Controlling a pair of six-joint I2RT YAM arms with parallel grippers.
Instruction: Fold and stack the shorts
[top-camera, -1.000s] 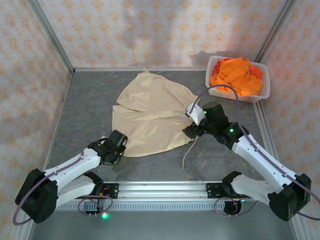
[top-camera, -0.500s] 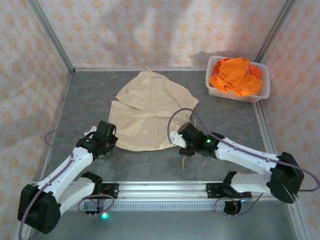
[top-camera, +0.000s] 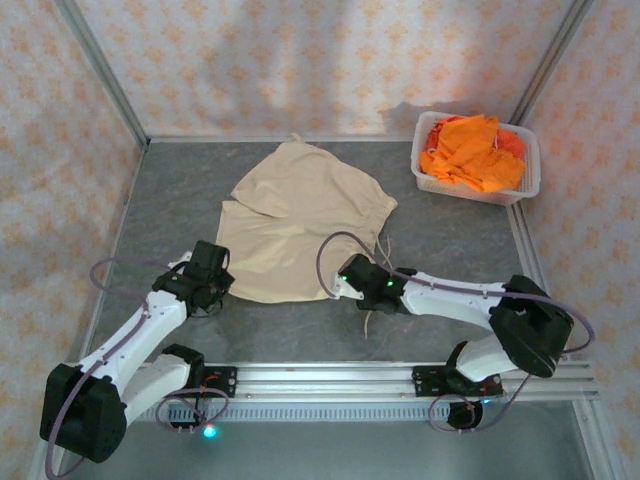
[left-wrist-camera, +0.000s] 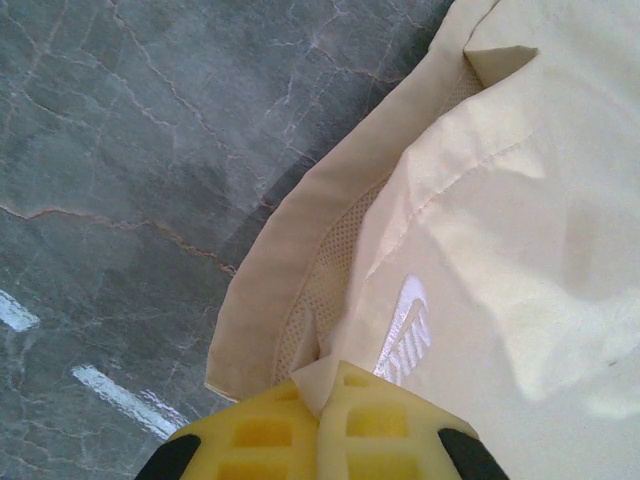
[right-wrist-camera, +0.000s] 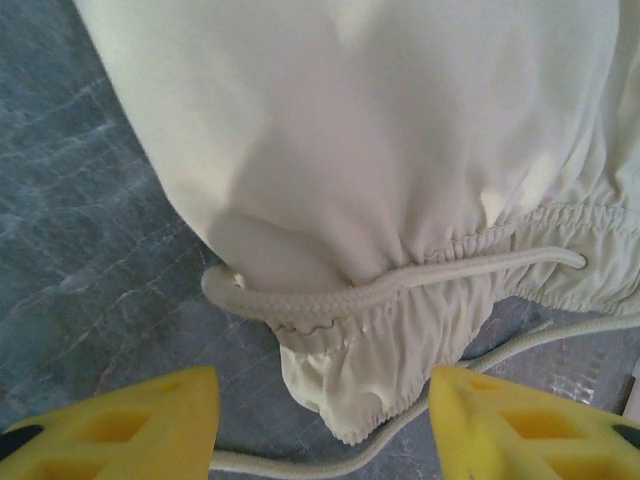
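The grey bench (top-camera: 160, 200) is the biggest thing here, with patterned walls (top-camera: 300, 60) on 3 sides. The tan shorts (top-camera: 300, 225) lie spread out flat near the middle of the bench. Their gathered waist is on the right, and a leg end is at the near left.

The left arm (top-camera: 140, 335) reaches from the near left up to that leg end. The right arm (top-camera: 450, 297) lies low across the near side of the bench and points at the near right corner of the tan shorts.

A white basket (top-camera: 465, 192) sits in the far right corner, well apart from the tan shorts. The orange shorts (top-camera: 470, 150) are heaped inside it.

The left hand (left-wrist-camera: 320, 425) is holding the tan shorts. Its 2 yellow fingers (left-wrist-camera: 260, 435) are pressed together, with a bit of the leg edge pinched between them. Some mesh (left-wrist-camera: 320, 290) shows under that edge.

The right hand (right-wrist-camera: 325, 410) is about half wide. Its yellow fingers (right-wrist-camera: 150, 420) stand apart, 1 on each side of the waist corner, and neither touches the cloth.

A thick white cord (right-wrist-camera: 380, 290) lies over the gathered waist. A thinner part trails on the bench between the fingers.

A small white logo (left-wrist-camera: 405, 335) is on the leg, just beside the left hand.
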